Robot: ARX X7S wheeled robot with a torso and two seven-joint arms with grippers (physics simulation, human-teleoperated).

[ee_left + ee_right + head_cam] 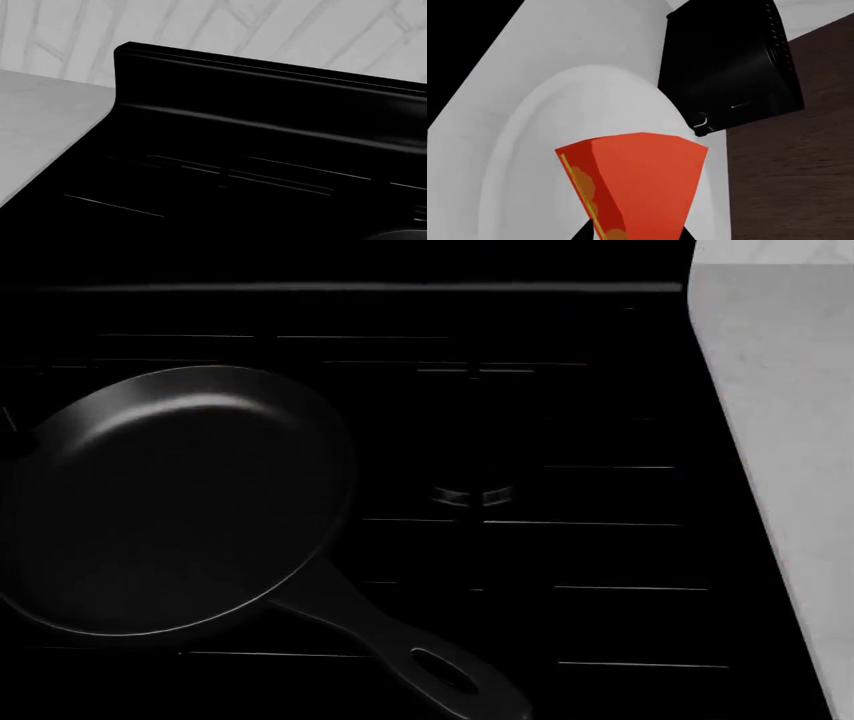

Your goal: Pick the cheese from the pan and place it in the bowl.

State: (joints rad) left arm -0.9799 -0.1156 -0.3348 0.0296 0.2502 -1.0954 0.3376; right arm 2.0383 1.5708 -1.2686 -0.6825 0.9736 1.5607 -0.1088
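The cheese (640, 180), a wedge with a red-orange top and a yellow holed side, fills the lower middle of the right wrist view. My right gripper (635, 235) is shut on it; only the dark tips of its fingers (584, 233) show on either side. The cheese hangs over the wide white bowl (527, 150). The black pan (174, 500) sits empty on the stove in the head view, its handle (427, 665) pointing to the front right. A dark tip of my left gripper shows at the left edge of the head view.
The black stove top (534, 440) has a raised back panel (267, 100). Pale marble counter lies on both sides of it (787, 440) (47, 125). A black boxy appliance (727, 65) stands beside the bowl, next to a brown wooden surface (787, 175).
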